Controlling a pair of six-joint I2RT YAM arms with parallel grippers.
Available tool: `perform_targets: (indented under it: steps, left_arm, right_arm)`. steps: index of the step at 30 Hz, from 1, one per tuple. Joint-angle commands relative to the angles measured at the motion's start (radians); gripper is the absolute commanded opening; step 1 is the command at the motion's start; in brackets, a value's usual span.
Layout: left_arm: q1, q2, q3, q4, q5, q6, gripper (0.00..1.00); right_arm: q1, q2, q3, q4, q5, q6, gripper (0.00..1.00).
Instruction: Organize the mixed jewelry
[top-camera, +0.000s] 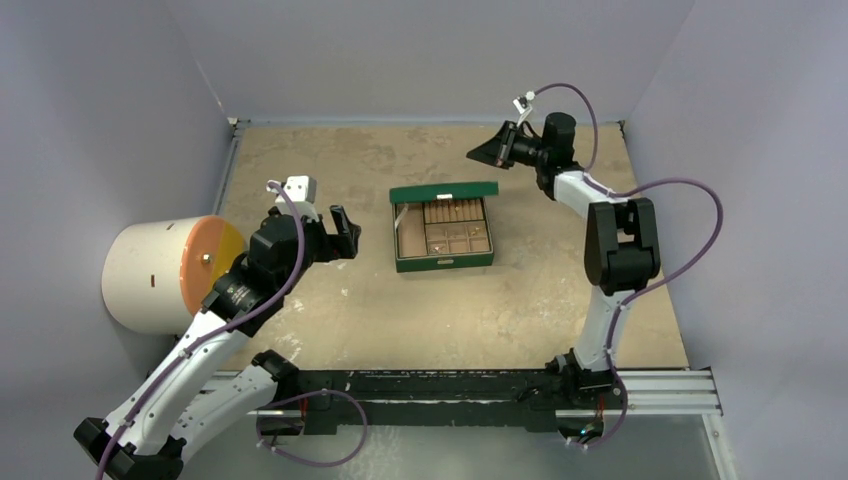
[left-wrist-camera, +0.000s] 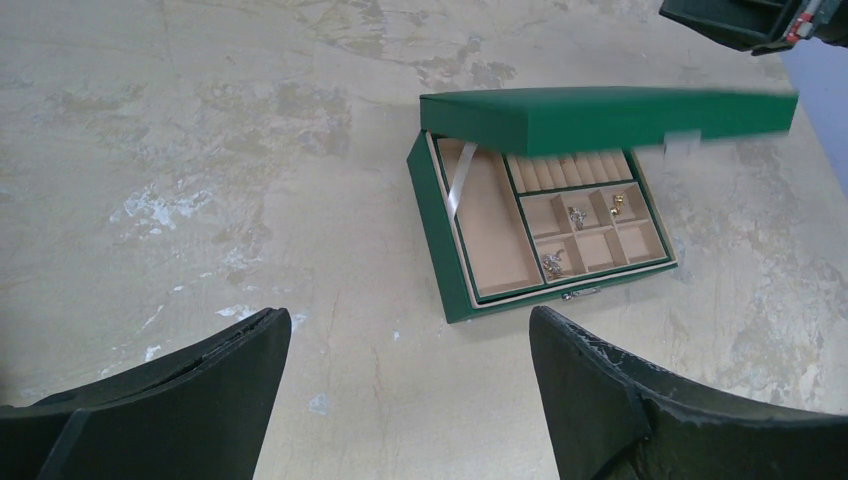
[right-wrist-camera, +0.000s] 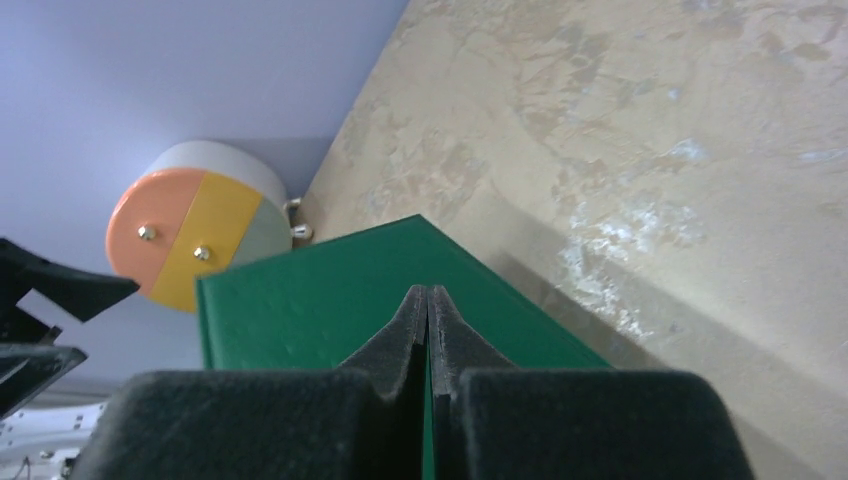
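The left gripper (left-wrist-camera: 410, 335) hangs wide open and empty. Ahead of it, to the right, the jewelry (left-wrist-camera: 577, 216) sits in small compartments of the open green box (left-wrist-camera: 432, 245). The right gripper (right-wrist-camera: 428, 300) is pressed shut on nothing, with the lid (right-wrist-camera: 300, 310) ahead of it.

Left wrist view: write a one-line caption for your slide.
Open left gripper hovers short of the open green box, a few jewelry pieces sitting in its small compartments.
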Motion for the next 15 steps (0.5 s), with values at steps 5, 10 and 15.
perform_targets:
  steps: [5,10,15]
  left_arm:
    - [0.005,-0.013,0.005,0.023,-0.008,-0.002,0.9]
    - [0.005,-0.009,0.003,0.026,0.006,-0.002,0.9]
    - [0.006,0.004,-0.008,0.055,0.053,-0.005,0.92]
  right_arm:
    - [0.05,-0.193,-0.16,-0.032,0.038,-0.116,0.0]
    - [0.111,-0.294,-0.223,-0.165,0.153,-0.227,0.0]
    - [0.188,-0.402,-0.267,-0.297,0.322,-0.313,0.0]
